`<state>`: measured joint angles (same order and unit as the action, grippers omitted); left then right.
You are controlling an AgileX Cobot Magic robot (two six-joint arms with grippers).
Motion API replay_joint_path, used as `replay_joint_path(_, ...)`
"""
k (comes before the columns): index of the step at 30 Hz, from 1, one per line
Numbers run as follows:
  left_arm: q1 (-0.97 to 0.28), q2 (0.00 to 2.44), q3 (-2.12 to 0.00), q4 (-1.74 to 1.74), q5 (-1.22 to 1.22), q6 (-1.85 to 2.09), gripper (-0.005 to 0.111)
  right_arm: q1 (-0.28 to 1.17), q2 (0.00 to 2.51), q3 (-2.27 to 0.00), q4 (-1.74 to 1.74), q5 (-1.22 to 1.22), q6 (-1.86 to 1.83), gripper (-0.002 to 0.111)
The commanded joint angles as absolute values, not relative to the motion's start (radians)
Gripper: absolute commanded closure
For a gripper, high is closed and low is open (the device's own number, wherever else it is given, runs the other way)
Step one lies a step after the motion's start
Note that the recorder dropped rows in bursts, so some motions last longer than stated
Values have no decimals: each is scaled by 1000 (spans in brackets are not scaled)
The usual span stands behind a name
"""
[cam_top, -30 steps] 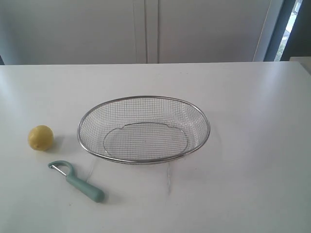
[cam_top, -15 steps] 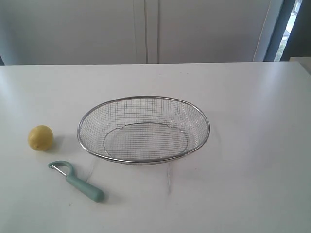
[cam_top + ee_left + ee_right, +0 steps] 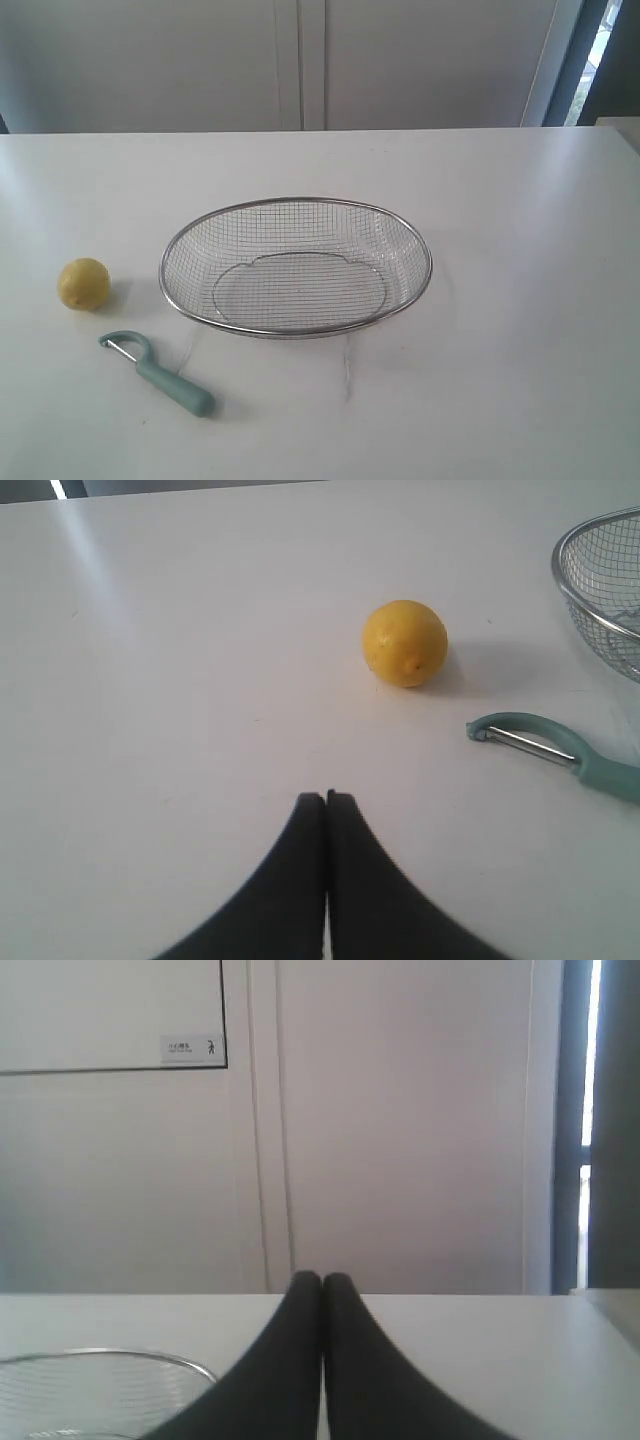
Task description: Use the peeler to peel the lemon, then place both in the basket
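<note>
A small yellow lemon (image 3: 83, 284) rests on the white table at the left, also seen in the left wrist view as the lemon (image 3: 404, 643). Just in front of it lies the teal-handled peeler (image 3: 160, 374), whose looped head and blade show as the peeler (image 3: 545, 751). The silver wire-mesh basket (image 3: 295, 330) stands empty in the middle; its rim appears as the basket (image 3: 570, 585) and the basket (image 3: 150, 1357). My left gripper (image 3: 326, 798) is shut and empty, short of the lemon. My right gripper (image 3: 321, 1278) is shut and empty, raised well above the table. Neither arm shows in the exterior view.
The white table (image 3: 520, 300) runs to a far edge against a pale panelled wall (image 3: 300, 60). A dark window frame (image 3: 585, 60) stands at the back right.
</note>
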<state>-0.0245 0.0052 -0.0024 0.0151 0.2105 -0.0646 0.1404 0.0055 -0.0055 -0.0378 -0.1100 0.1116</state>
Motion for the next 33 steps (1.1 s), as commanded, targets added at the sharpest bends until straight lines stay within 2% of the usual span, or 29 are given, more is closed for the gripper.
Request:
replay_joint_path(1,-24,0,0,12,211,-63,107,143,0,0,-33,-137,429,108)
replay_joint_path(8,-24,0,0,12,211,-63,107,143,0,0,-33,-219,528,108)
replay_joint_path(16,-24,0,0,12,211,-63,107,143,0,0,-37,-592,500,108)
replay_joint_path(19,-24,0,0,12,211,-63,107,143,0,0,-37,-657,500,108)
replay_joint_path(25,-24,0,0,12,211,-63,107,143,0,0,-27,-652,494,108)
replay_joint_path(28,-24,0,0,12,211,-63,107,143,0,-1,83,-616,484,108)
replay_joint_path(33,-24,0,0,12,211,-63,107,143,0,-88,374,-333,186,108)
